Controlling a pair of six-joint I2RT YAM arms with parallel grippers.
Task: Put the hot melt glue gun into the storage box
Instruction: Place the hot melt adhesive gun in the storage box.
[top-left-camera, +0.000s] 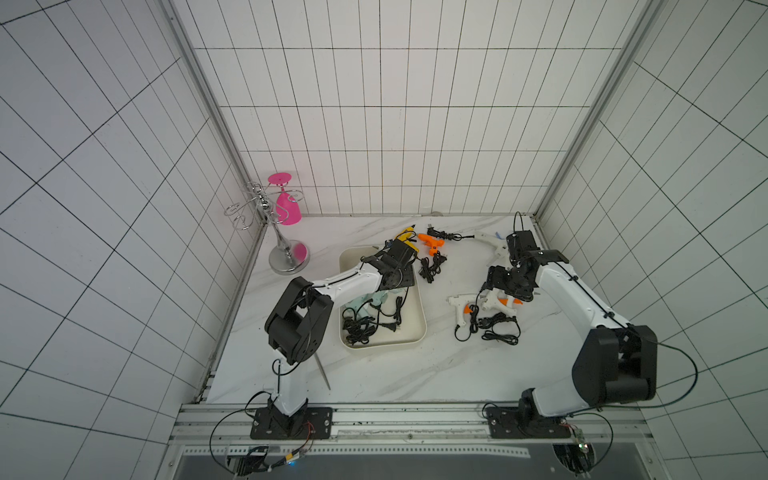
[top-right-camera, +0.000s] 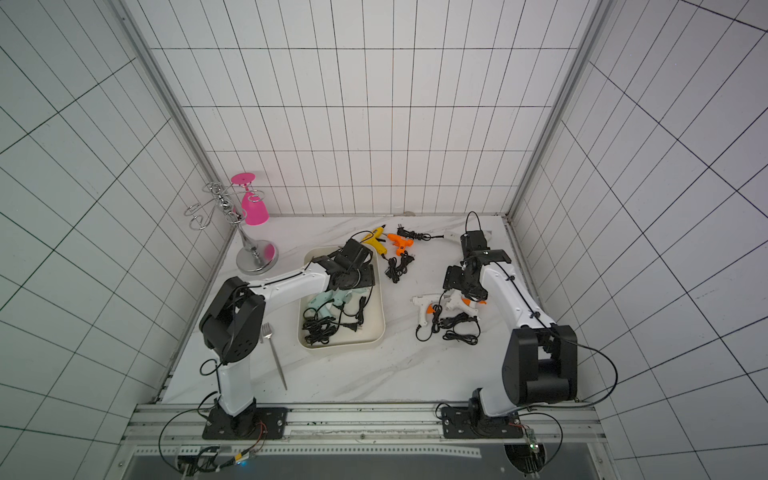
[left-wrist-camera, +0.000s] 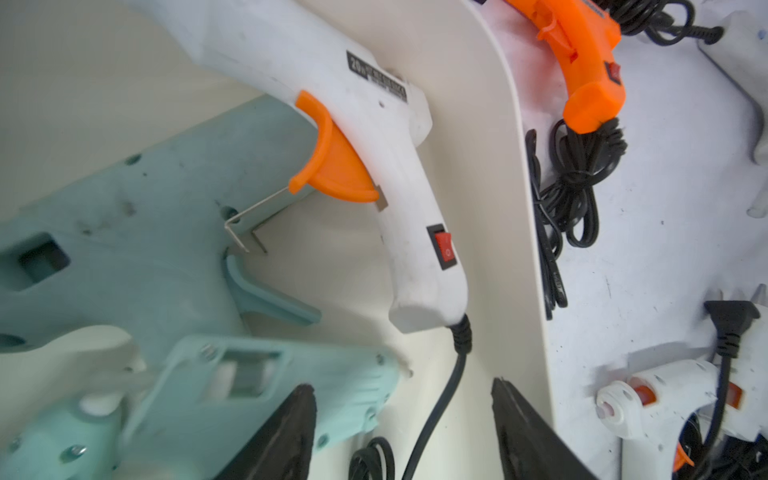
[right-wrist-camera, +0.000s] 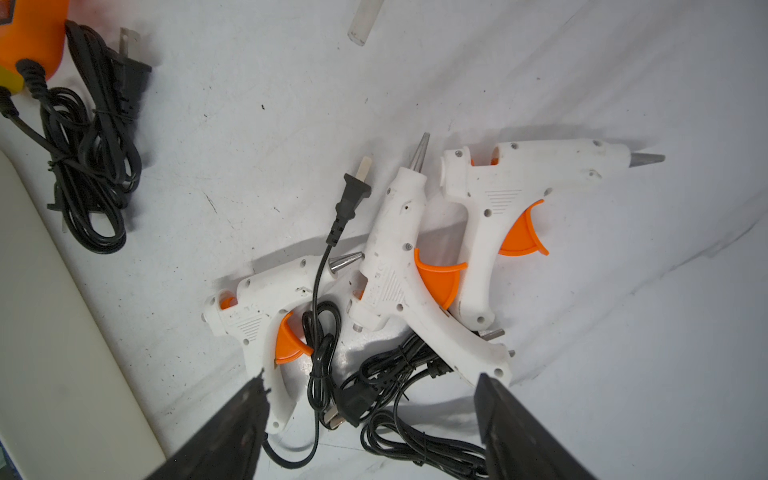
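Note:
The storage box (top-left-camera: 417, 334) is a cream tray in the middle of the table. In it lie a white hot melt glue gun (left-wrist-camera: 374, 166) with an orange trigger, two teal glue guns (left-wrist-camera: 124, 249) and coiled black cords. My left gripper (left-wrist-camera: 403, 399) hangs open just above the box floor. The white gun's cord runs loosely between its fingers, touching neither. My right gripper (right-wrist-camera: 370, 399) stands open over three white glue guns (right-wrist-camera: 399, 266) heaped on the table with tangled cords (right-wrist-camera: 415, 415). Nothing is gripped.
A yellow glue gun (top-left-camera: 405, 239) and an orange one (top-left-camera: 430, 243) lie behind the box, with a cord bundle (top-left-camera: 432, 270) beside them. A fork (top-right-camera: 274, 353) lies near the left arm's base. A chrome rack (top-left-camera: 289, 257) holding a pink cup (top-left-camera: 286, 203) stands at the back left.

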